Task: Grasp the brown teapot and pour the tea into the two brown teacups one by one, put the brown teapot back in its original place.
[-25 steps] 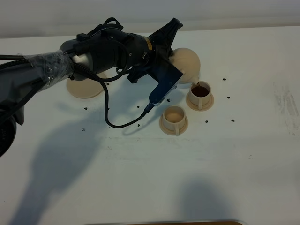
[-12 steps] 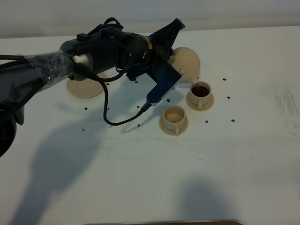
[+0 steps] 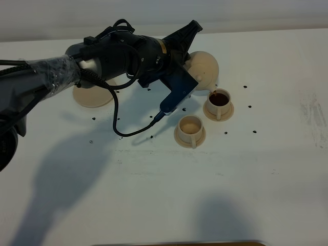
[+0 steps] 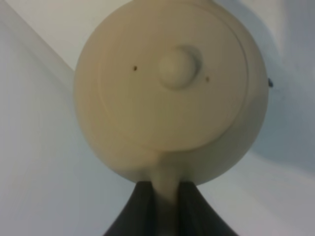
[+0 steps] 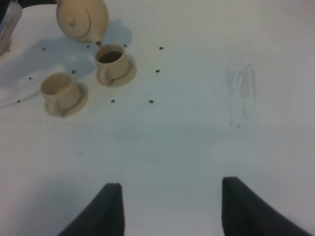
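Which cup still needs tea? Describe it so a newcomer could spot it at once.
Find the round teapot tilted over the white table. Two small beige cups on saucers stand beside it; the empty cup is the one farther from the spout, nearer the front edge. Its inside is pale, while the other cup, under the spout, holds dark tea.

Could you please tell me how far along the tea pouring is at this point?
Done: the brown teapot is gripped by its handle in the left pincer, clear of the wide saucer. In hand: it is tilted over the far teacup, which holds dark tea. Left: the near teacup looks empty, and the teapot must return to the saucer.
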Tool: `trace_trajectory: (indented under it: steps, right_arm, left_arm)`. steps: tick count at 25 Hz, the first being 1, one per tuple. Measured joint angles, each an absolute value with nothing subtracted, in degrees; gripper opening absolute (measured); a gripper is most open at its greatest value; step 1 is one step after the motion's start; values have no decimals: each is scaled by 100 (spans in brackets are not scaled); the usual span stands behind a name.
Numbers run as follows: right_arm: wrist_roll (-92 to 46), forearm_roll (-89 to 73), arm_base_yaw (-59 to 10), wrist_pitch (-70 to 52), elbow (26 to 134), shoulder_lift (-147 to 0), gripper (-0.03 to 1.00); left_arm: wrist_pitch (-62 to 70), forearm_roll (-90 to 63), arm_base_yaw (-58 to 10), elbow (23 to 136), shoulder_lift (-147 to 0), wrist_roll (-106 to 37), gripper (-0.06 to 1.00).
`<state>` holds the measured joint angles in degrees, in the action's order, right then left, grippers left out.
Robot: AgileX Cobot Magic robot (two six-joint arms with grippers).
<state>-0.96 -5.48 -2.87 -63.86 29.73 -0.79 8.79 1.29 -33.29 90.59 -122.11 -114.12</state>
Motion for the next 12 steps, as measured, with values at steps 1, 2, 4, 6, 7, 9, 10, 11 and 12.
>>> trace_trajectory:
  steps: [1, 2, 4, 6, 7, 9, 10, 11, 12]
  right_arm:
    - [-96, -548, -287, -6386, 2973, -79, 43]
    - [-96, -548, -287, -6386, 2973, -79, 43]
    - [-96, -548, -287, -6386, 2973, -79, 43]
    - [-96, -548, -287, -6386, 2973, -79, 43]
    - [-96, -548, -287, -6386, 2973, -79, 43]
    - [-96, -548, -287, -6386, 2973, -79, 43]
    - [-96, -548, -287, -6386, 2973, -79, 43]
    - [-96, -548, -287, -6386, 2973, -79, 43]
    - [-96, -548, -287, -6386, 2973, -79, 43]
  left_arm:
    - [879, 123, -3329, 9059, -12211, -11412, 17]
    - [873, 123, -3329, 9059, -12211, -11418, 17]
    - [853, 123, -3329, 9059, -12211, -11483, 17]
    - [835, 129, -3356, 9059, -12211, -11545, 17]
    - [831, 129, -3362, 9059, -12211, -11545, 17]
    - [807, 129, -3375, 9059, -12211, -11557, 17]
    - [791, 129, -3375, 9059, -12206, -11563, 16]
    - [788, 129, -3375, 9059, -12206, -11563, 16]
    - [781, 129, -3375, 9059, -12206, -11563, 16]
